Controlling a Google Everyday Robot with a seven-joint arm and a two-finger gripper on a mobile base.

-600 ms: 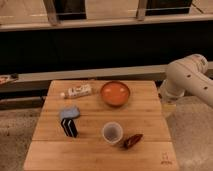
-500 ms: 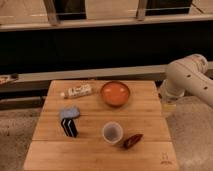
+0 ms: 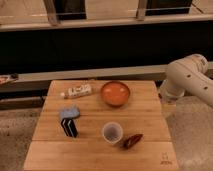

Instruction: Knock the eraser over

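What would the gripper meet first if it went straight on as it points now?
Cannot tell: the gripper is not visible; only the arm shows, beside the table's right edge, far from the eraser.

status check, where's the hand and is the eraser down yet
Hand not in view; arm beside the table, right side. Eraser upright, left part of table, nothing touching it. Bowl and cup sit between arm and Eraser.

We see the white arm (image 3: pixel 187 80) cut off by the right edge beside the table (image 3: pixel 150 150); its gripper is out of sight. The label on the white tube (image 3: pixel 78 91) is too small to read. A small object (image 3: pixel 10 78) at the left edge is too blurred to name.
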